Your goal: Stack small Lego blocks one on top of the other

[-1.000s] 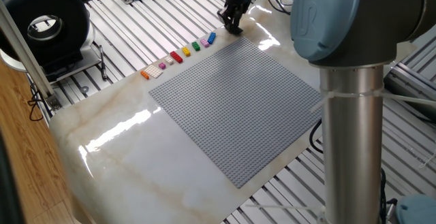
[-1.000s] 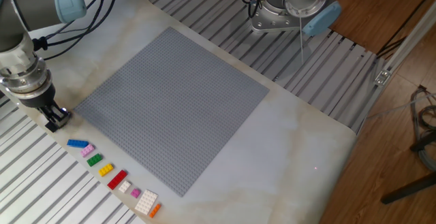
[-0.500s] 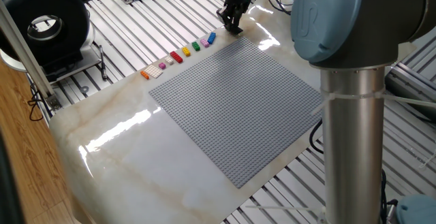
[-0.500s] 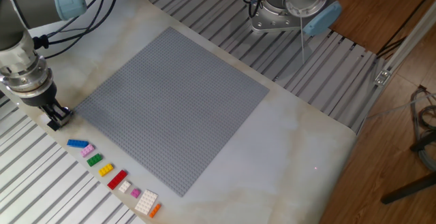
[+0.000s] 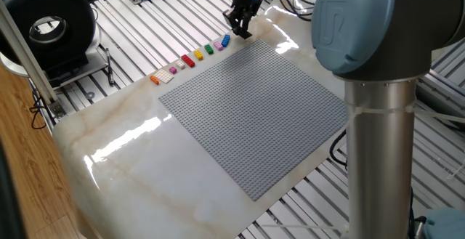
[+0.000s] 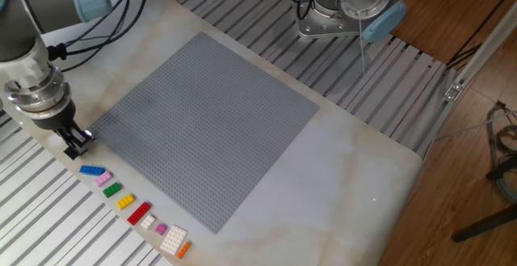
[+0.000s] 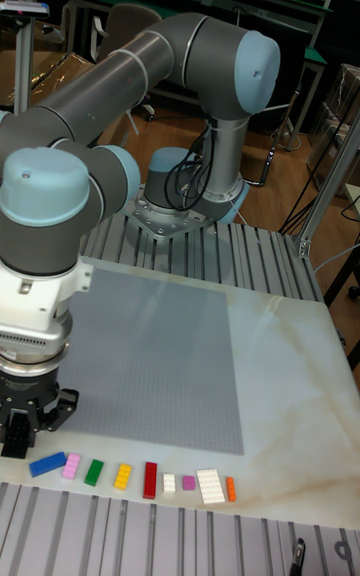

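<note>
A row of small Lego blocks lies on the marble beside the grey baseplate (image 6: 202,120): blue (image 6: 92,171), pink (image 6: 103,180), green (image 6: 112,190), yellow (image 6: 125,202), red (image 6: 139,213), then white, pink, white and orange (image 6: 184,250) pieces. The same row shows in the tall fixed view from blue (image 7: 47,463) to orange (image 7: 231,488). My gripper (image 6: 78,141) (image 5: 240,30) (image 7: 20,438) hangs just beyond the blue end of the row. Its fingers are shut on a small black block.
The robot's base (image 6: 335,11) stands on the slatted frame past the baseplate's far side. A large arm joint (image 5: 378,21) fills the right foreground of one fixed view. A black round device (image 5: 47,28) and a keyboard sit off the table at upper left.
The gripper has shifted a short way along the baseplate's edge toward the blue end of the row, still shut. The blocks in the row have not moved.
</note>
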`<move>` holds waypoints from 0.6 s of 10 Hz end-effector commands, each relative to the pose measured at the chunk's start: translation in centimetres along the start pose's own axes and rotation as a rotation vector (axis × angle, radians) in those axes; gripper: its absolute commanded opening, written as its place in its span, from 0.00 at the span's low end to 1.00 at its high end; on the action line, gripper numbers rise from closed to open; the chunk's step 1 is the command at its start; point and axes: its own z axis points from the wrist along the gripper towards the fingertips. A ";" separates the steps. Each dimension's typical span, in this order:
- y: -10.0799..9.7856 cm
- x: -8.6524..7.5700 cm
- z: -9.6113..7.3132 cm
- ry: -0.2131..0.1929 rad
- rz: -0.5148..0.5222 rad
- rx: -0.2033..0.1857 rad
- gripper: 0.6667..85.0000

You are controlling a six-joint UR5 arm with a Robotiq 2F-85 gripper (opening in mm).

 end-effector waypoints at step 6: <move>2.9 -0.1 -1.5 0.007 -0.001 -0.008 0.00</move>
